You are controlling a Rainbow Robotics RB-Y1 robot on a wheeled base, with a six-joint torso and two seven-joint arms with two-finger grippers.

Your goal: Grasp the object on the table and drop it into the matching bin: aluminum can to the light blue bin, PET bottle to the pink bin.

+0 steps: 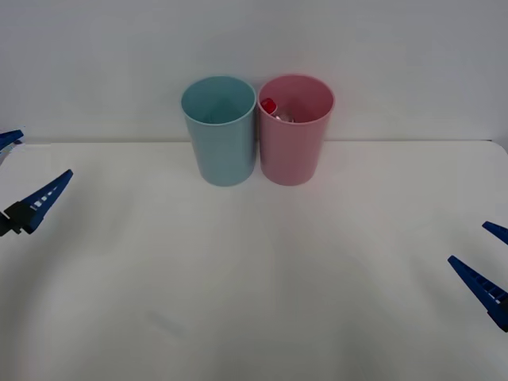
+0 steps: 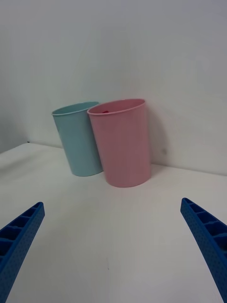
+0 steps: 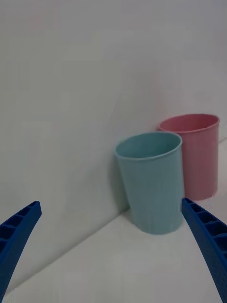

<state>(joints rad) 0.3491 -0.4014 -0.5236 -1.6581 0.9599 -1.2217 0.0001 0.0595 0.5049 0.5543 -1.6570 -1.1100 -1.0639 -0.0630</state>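
PET bottle [image 1: 274, 109] is inside the pink bin [image 1: 295, 151]. From the front view I can see its red cap [image 1: 269, 105] and a bit of clear body against the bin's inner wall, on the side nearest the light blue bin [image 1: 222, 143]. In the right wrist view a sliver of red shows just under the pink rim.

Both bins stand upright at the far edge of the table [image 1: 254, 278], by the white wall [image 1: 254, 40]. Light blue is on my left, pink on my right, and their rims are touching or nearly so. I see only shadow inside the light blue bin.

Left gripper [image 1: 16, 176] sits at the table's left edge, well away from the bins, with its blue ribbed fingers [image 3: 16, 236] spread wide and holding nothing. Through its wrist cam the light blue bin is nearer, with the pink one behind it.

Right gripper [image 1: 488, 262] is at the right edge, closer to me, also well away from the bins. Its fingers [image 2: 208, 241] are spread wide with nothing between them. Its wrist cam looks at both bins, the pink one in front.
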